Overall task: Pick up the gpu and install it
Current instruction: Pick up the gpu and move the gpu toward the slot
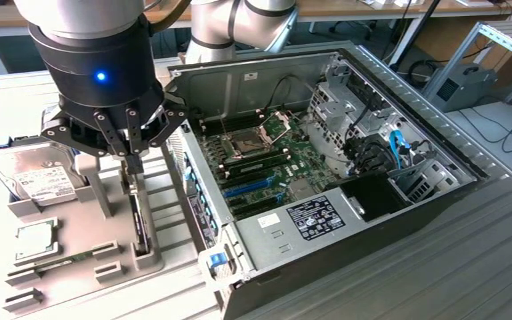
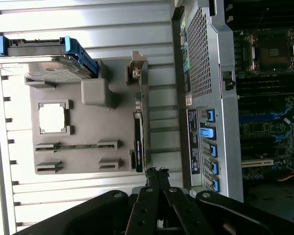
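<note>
The gpu (image 1: 139,220) is a thin black card standing on edge in a slot of the grey parts tray (image 1: 78,227), its metal bracket end towards the back. In the wrist view the gpu (image 2: 138,142) shows edge-on as a narrow dark strip. My gripper (image 1: 131,159) hangs well above the card, away from its bracket end, with its fingers pressed together and nothing between them. Seen from the wrist, the gripper (image 2: 157,171) has its tips meeting just off one end of the card.
A silver hard drive (image 1: 38,177) in a blue carrier, a processor (image 1: 35,237) and a green memory stick (image 1: 61,263) share the tray. The open computer case (image 1: 265,70) stands at the exterior view's right, its motherboard showing blue expansion slots (image 1: 251,187).
</note>
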`<state>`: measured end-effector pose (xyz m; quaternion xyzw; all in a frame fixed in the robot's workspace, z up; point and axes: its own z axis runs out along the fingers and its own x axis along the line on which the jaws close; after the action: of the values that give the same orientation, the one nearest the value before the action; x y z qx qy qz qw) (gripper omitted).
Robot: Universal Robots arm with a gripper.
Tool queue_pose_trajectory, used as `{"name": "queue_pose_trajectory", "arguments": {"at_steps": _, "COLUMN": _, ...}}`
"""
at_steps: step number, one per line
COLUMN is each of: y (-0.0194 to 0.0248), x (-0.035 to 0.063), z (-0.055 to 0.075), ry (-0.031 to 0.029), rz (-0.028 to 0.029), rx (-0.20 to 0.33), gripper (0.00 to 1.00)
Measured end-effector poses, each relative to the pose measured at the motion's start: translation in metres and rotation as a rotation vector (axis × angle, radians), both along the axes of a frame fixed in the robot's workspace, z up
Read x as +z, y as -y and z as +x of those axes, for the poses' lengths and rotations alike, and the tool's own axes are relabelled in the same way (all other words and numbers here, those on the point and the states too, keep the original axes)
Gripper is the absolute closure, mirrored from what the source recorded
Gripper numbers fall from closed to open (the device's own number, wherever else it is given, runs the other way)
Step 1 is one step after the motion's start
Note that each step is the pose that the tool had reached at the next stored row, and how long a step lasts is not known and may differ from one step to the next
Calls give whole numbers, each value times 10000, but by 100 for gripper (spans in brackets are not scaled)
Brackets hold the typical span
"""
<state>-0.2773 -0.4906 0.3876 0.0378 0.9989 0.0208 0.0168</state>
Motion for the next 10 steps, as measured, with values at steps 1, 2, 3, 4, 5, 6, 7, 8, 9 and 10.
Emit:
{"name": "queue_pose_trajectory", "arguments": {"at_steps": 1, "y": 0, "x": 0, "z": 0, "ry": 0, "rz": 0, "rx": 0, "gripper": 89}}
{"name": "queue_pose_trajectory", "arguments": {"at_steps": 2, "y": 0, "x": 0, "z": 0, "ry": 0, "rz": -1, "rx": -1, "gripper": 83}}
{"name": "queue_pose_trajectory", "arguments": {"at_steps": 3, "y": 0, "x": 0, "z": 0, "ry": 0, "rz": 0, "rx": 0, "gripper": 83}}
{"name": "queue_pose_trajectory", "arguments": {"at_steps": 4, "y": 0, "x": 0, "z": 0, "ry": 0, "rz": -1, "rx": 0, "gripper": 71}}
{"name": "queue_pose_trajectory", "arguments": {"at_steps": 5, "y": 0, "x": 0, "z": 0, "ry": 0, "rz": 0, "rx": 0, "gripper": 71}}
{"name": "queue_pose_trajectory", "arguments": {"at_steps": 6, "y": 0, "x": 0, "z": 0, "ry": 0, "rz": 0, "rx": 0, "gripper": 64}}
{"name": "queue_pose_trajectory", "arguments": {"at_steps": 7, "y": 0, "x": 0, "z": 0, "ry": 0, "rz": 0, "rx": 0, "gripper": 58}}
{"name": "queue_pose_trajectory", "arguments": {"at_steps": 8, "y": 0, "x": 1, "z": 0, "ry": -1, "rz": -1, "rx": 0, "gripper": 58}}
{"name": "queue_pose_trajectory", "arguments": {"at_steps": 9, "y": 0, "x": 0, "z": 0, "ry": 0, "rz": 0, "rx": -1, "gripper": 52}}
{"name": "queue_pose_trajectory", "arguments": {"at_steps": 10, "y": 0, "x": 0, "z": 0, "ry": 1, "rz": 0, "rx": 0, "gripper": 52}}
